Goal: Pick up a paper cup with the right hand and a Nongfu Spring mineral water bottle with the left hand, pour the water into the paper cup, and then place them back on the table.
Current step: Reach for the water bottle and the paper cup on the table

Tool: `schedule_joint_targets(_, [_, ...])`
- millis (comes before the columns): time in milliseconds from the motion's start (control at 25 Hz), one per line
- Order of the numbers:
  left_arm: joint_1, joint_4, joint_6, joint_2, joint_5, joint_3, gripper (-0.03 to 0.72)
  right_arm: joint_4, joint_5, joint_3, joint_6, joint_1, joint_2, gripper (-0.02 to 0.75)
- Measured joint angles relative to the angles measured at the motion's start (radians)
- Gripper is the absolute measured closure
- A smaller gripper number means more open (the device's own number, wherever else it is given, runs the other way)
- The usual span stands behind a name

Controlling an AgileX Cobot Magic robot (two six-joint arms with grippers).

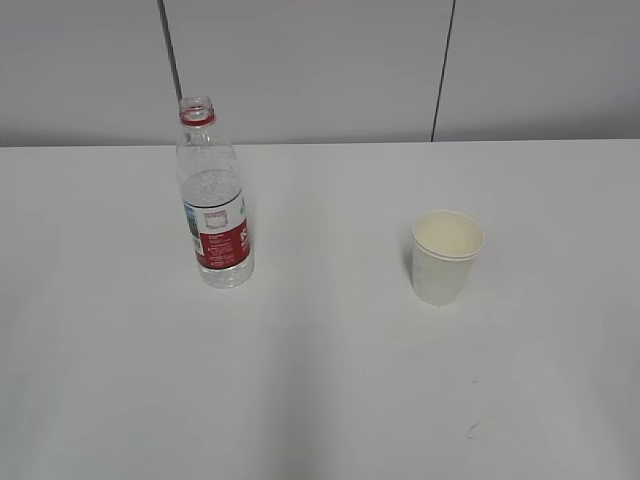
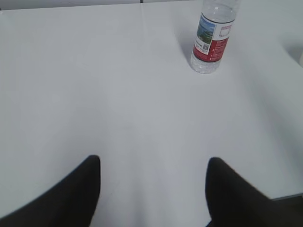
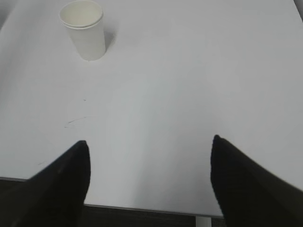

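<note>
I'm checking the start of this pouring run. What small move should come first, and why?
Probably move both arms forward. The right gripper is open and empty, with the paper cup upright ahead to its left. The left gripper is open too, the bottle standing ahead to its right. Neither is near its target.

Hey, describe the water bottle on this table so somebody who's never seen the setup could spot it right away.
Start with the plain white table in front of the grey wall. Only two things stand on it; look to the left side, well apart from the paper cup on the right. The bottle is the taller one: upright, clear plastic, no cap, with a red neck ring and a red-and-white label.
</note>
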Motion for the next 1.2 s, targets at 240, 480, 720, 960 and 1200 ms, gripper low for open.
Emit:
schedule_joint_targets(240, [0.000, 0.000, 0.000, 0.000, 0.000, 0.000, 0.251, 0.000, 0.000, 0.000, 0.000, 0.000, 0.000, 0.148])
schedule_joint_targets(480, [0.000, 0.000, 0.000, 0.000, 0.000, 0.000, 0.251, 0.000, 0.000, 0.000, 0.000, 0.000, 0.000, 0.148])
schedule_joint_targets(720, [0.000, 0.000, 0.000, 0.000, 0.000, 0.000, 0.252, 0.000, 0.000, 0.000, 0.000, 0.000, 0.000, 0.148])
schedule_joint_targets(960, [0.000, -0.063, 0.000, 0.000, -0.004, 0.000, 0.252, 0.000, 0.000, 0.000, 0.000, 0.000, 0.000, 0.148])
schedule_joint_targets(1200, [0.000, -0.068, 0.000, 0.036, -0.076, -0.015, 0.252, 0.000, -0.086, -0.017, 0.000, 0.000, 0.012, 0.148])
